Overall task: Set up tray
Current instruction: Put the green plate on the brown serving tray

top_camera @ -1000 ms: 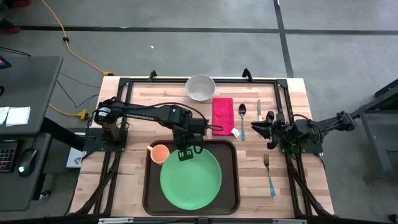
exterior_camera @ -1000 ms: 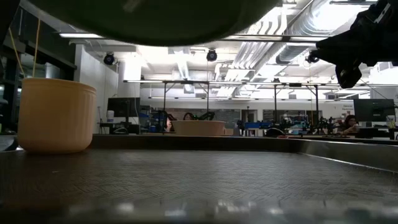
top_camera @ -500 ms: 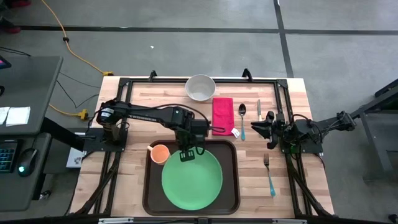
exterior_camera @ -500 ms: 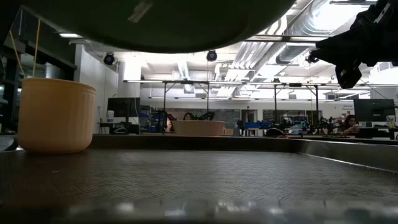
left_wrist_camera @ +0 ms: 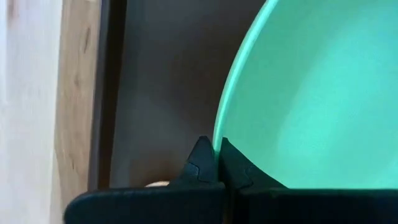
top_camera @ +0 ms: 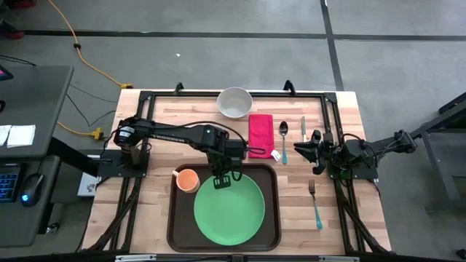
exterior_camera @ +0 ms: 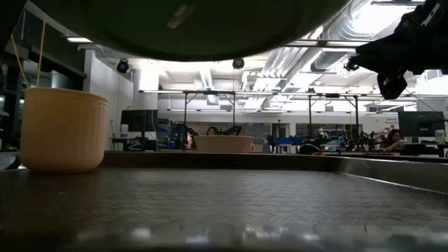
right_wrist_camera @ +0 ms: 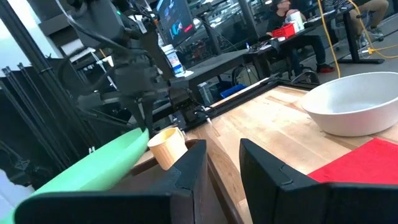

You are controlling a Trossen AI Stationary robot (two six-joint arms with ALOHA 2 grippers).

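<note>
The green plate (top_camera: 228, 207) hangs tilted over the dark brown tray (top_camera: 175, 222), its underside (exterior_camera: 196, 28) showing above the tray floor (exterior_camera: 224, 203) in the low view. My left gripper (top_camera: 222, 180) is shut on its far rim. An orange cup (top_camera: 188, 179) stands in the tray's far left corner. My right gripper (top_camera: 300, 149) waits open near the table's right side, level, with nothing between its fingers. My left gripper pinches the plate's far rim (left_wrist_camera: 217, 140) between its two fingertips (left_wrist_camera: 200, 163). The fingers come from above, slanting steeply down. The plate (right_wrist_camera: 93, 165) slopes down from the held edge toward the table's near side, off the tray floor where the low view shows it.
At the back stand a white bowl (top_camera: 234, 102) and a red napkin (top_camera: 261, 135), with a spoon (top_camera: 283, 138) and a knife (top_camera: 303, 129) beside them. A fork (top_camera: 315, 204) lies right of the tray. A black metal frame (top_camera: 145, 98) runs round the table.
The green plate has drifted a little toward the table's right edge over the tray, still held by its far rim and still tilted. My left gripper has stayed shut on it.
</note>
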